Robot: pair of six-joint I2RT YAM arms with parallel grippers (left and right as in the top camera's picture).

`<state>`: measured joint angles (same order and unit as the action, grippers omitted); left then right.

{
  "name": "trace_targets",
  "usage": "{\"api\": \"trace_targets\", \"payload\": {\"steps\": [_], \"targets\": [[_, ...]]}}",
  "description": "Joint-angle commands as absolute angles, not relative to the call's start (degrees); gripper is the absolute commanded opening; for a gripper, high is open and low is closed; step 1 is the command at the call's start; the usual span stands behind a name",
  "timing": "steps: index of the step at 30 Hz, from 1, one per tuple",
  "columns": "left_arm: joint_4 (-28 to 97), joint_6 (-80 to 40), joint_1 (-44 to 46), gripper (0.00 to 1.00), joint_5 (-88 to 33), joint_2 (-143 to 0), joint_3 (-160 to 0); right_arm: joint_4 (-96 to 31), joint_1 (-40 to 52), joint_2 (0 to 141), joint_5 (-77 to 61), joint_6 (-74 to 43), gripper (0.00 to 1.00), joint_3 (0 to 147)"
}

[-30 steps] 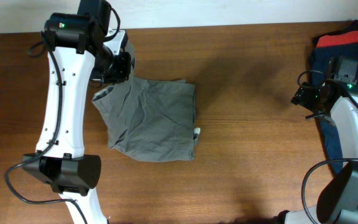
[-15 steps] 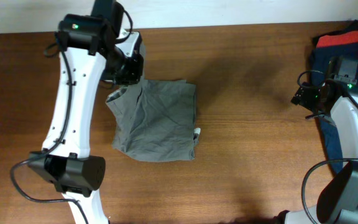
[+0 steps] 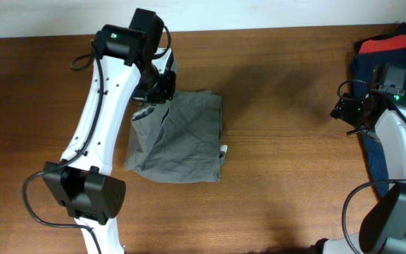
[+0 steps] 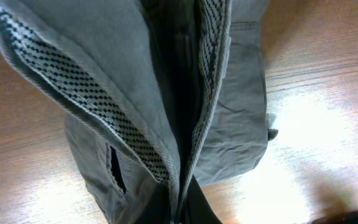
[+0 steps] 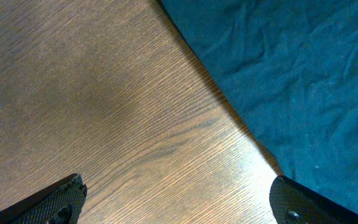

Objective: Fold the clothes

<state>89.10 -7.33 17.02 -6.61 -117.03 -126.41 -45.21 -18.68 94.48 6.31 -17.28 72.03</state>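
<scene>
We see the grey-olive shorts (image 3: 178, 141) lying left of the middle of the brown wooden surface (image 3: 280, 162), folded into a rough rectangle with several soft creases running slantwise across the top layer. The right and lower edges lie fairly straight and flat. The upper left corner is drawn up and bunched, and there the left fingers (image 3: 158, 92) are pressed together on a gathered fold of the cloth.

In the left wrist view the shorts (image 4: 241, 118) hang close before the camera. Two bands of the waistband lining (image 4: 73, 81), woven in a small dark-and-pale check, run down and meet near the bottom of the picture, where the cloth is pinched. Between them we see a deep dark fold. Lower down, a short stitched pocket slit (image 4: 115, 171) shows on the flat part that rests on the surface. A small white tag (image 3: 223, 149) sticks out at the right edge of the folded garment, near its lower corner.

Well apart from the shorts, at the right end of the surface, the right fingers (image 3: 344, 109) are spread wide and hold nothing. Their two dark fingertips (image 5: 58, 198) show at the lower corners of the right wrist view, over bare wood, just beside the edge of a dark navy garment (image 5: 291, 81). A red garment (image 3: 386, 44) lies on the navy one at the far right corner.
</scene>
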Motion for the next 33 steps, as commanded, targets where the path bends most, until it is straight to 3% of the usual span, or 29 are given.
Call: {"api": "trace_targets", "payload": {"steps": [1,21,24,33], "targets": [[88.4,-10.5,17.8,0.01,-6.1,-117.3,-126.2,-45.2,-18.8,94.5,6.4,-17.0,0.99,71.8],[81.8,-12.9,21.6,0.01,-6.2,-117.4,-118.2,-45.2,-18.8,94.5,6.4,-17.0,0.99,71.8],[80.6,-12.9,21.8,0.08,-6.2,-117.4,-118.1,-45.2,-18.8,94.5,6.4,-17.0,0.99,71.8],[78.8,-13.7,22.0,0.08,-6.2,-118.5,-118.1,-45.2,-18.8,94.5,6.4,-17.0,0.99,71.8]]}}
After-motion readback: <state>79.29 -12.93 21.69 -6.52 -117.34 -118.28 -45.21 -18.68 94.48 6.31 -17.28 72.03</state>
